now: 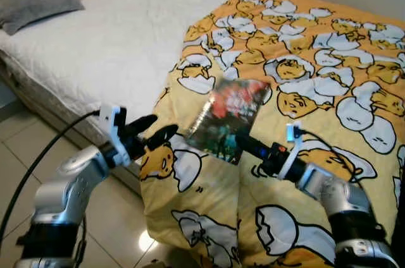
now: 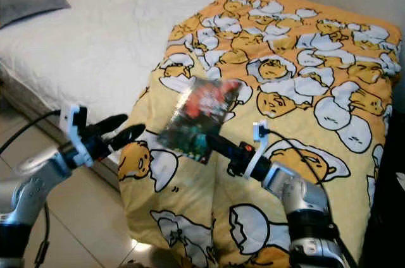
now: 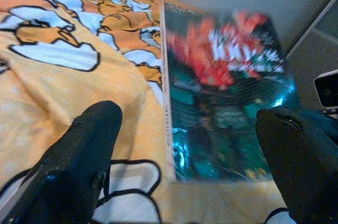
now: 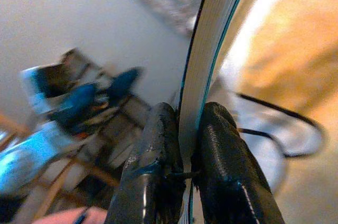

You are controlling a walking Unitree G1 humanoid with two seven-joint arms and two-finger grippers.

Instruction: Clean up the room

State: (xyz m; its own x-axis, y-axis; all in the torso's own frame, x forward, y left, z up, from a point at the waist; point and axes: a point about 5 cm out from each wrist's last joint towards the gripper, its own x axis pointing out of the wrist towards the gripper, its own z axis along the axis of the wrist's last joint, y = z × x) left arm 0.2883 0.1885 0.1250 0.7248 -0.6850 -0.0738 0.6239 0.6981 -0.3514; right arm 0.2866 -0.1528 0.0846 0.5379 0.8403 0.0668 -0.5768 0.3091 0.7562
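Thin glossy book [image 1: 229, 118] pinched at lower edge by right end effector [image 1: 243, 146], lifted over yellow egg-print blanket [image 1: 329, 85] on bed [image 1: 107, 40]; probably light, slippery, floppy; left end effector [image 1: 163, 134] spread, nearing spine side.

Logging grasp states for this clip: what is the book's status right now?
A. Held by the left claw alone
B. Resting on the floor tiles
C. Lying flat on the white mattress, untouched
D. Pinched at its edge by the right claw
D: the right claw is shut on the book at its edge, lifted above the yellow blanket, while the left claw stands open beside it.
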